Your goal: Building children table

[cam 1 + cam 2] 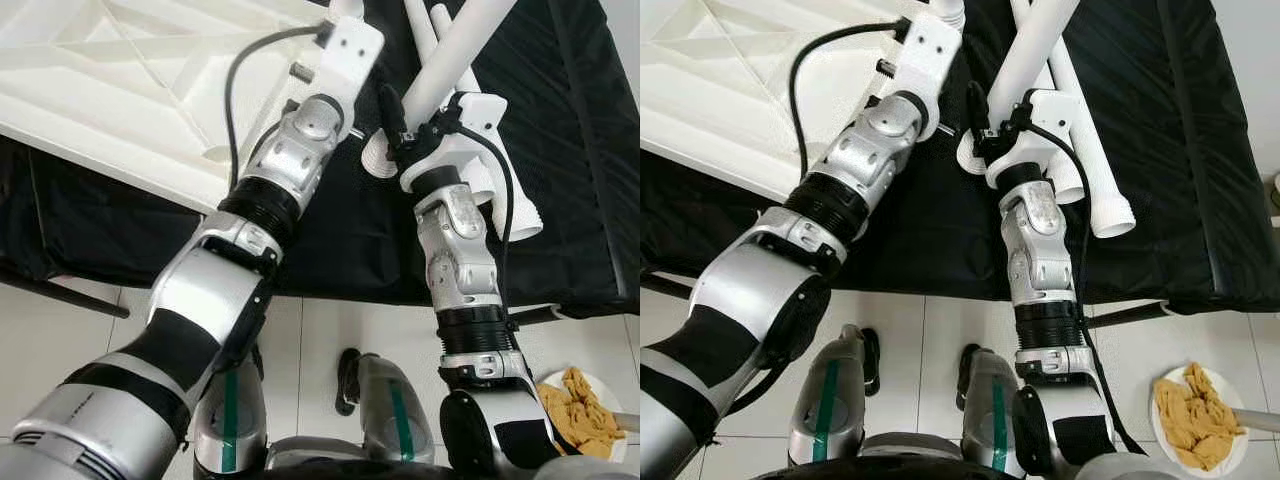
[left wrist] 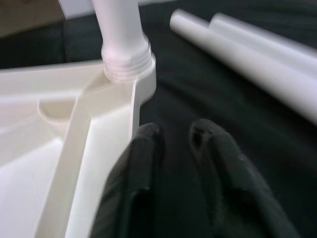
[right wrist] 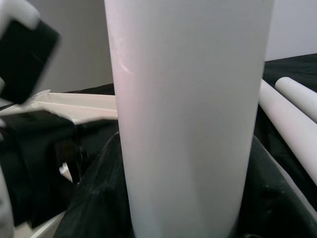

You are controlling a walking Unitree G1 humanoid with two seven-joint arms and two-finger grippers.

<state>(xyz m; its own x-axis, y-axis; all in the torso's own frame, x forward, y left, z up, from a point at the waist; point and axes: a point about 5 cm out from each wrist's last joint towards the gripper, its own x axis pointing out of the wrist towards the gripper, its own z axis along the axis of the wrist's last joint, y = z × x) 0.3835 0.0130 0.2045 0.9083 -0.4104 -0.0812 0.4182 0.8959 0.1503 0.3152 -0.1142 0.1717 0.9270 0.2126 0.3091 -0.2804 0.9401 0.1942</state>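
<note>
The white table top (image 1: 90,90) lies upside down on a black padded surface (image 1: 570,150). One white leg (image 2: 119,29) stands screwed into its corner socket (image 2: 126,67). My left gripper (image 2: 173,141) is partly open, with nothing held, right beside that corner, fingertips above the black cloth. My right gripper (image 1: 412,118) is shut on a second white leg (image 1: 450,50), which it holds tilted over the cloth, threaded end (image 1: 378,155) low and close to the table's edge. In the right wrist view this leg (image 3: 188,119) stands between the black fingers (image 3: 94,198).
Two loose white legs (image 1: 505,200) lie side by side on the cloth to the right of my right arm. The surface's front edge runs above white floor tiles. A white plate (image 1: 1160,395) with a yellow-brown lump rests on the floor at lower right.
</note>
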